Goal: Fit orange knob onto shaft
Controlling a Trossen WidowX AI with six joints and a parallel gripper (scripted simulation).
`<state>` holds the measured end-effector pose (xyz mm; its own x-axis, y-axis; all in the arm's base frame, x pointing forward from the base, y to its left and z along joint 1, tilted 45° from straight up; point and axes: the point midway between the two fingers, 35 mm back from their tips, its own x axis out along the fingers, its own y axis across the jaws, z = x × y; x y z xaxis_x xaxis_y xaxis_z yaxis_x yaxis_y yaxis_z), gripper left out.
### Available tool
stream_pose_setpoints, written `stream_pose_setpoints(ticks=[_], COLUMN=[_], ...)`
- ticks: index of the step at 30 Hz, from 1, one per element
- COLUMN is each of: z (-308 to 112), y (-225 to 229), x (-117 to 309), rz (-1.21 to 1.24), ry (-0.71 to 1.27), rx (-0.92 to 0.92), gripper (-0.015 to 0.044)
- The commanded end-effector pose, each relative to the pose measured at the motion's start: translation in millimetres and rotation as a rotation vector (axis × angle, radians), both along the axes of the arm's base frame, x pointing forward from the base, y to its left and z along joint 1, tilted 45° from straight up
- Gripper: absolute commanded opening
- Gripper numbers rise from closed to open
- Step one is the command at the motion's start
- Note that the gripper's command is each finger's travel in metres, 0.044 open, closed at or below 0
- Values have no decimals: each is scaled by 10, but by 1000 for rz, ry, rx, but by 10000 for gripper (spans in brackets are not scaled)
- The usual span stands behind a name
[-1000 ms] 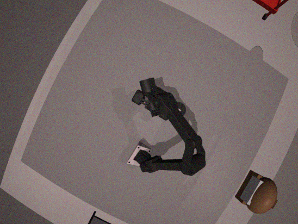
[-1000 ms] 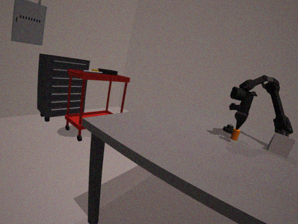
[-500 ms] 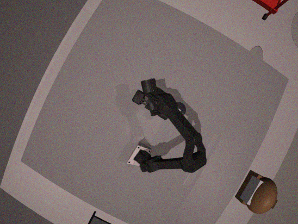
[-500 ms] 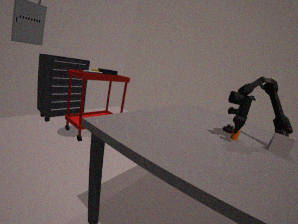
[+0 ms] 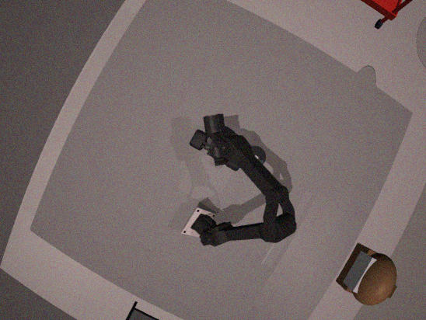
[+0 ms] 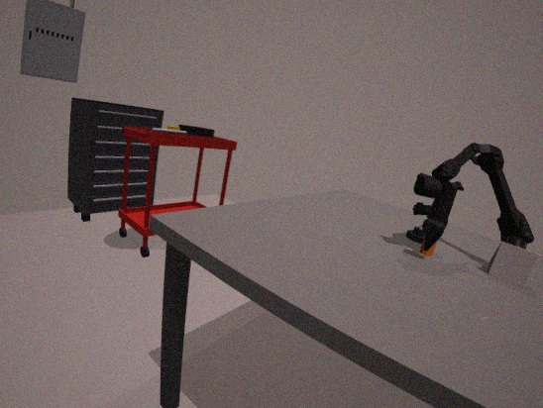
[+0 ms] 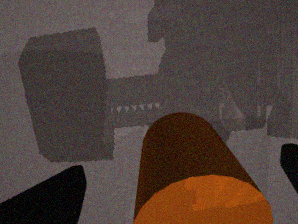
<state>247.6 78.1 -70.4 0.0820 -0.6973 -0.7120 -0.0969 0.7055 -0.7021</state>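
The orange knob (image 6: 428,252) (image 7: 205,202) stands upright on the table. In the wrist view its bright top and shaded side show between the two dark fingers, with a gap on each side; its underside hole is hidden. My gripper (image 6: 430,243) (image 7: 183,165) is open and low around the knob, holding nothing. In the top view the gripper hides the knob. The dark round pedestal (image 5: 261,153) (image 6: 414,234) stands close by, partly covered by the arm in the top view. A small bright bit of the silver shaft (image 5: 256,157) shows there; its flat side cannot be made out.
The arm's base sits on a white bolted plate (image 5: 191,227) on the grey table (image 5: 116,155) (image 6: 317,257). The grey box (image 6: 512,264) is near the arm base. A red cart (image 6: 178,140), a dark drawer cabinet (image 6: 119,158) and a brown chair (image 5: 377,280) stand off the table.
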Motion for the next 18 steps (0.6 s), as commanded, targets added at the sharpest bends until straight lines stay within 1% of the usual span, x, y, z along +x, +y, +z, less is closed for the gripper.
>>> stream_pose_setpoints(ticks=[1, 5, 16, 18], z=[-54, -79, -79, -79], y=[-67, -96, -96, -96], x=[-6, -7, -7, -7], rz=[4, 4, 4, 4], ry=[3, 3, 3, 3], rx=[-6, -6, -6, -6], gripper=[440, 440, 151, 138])
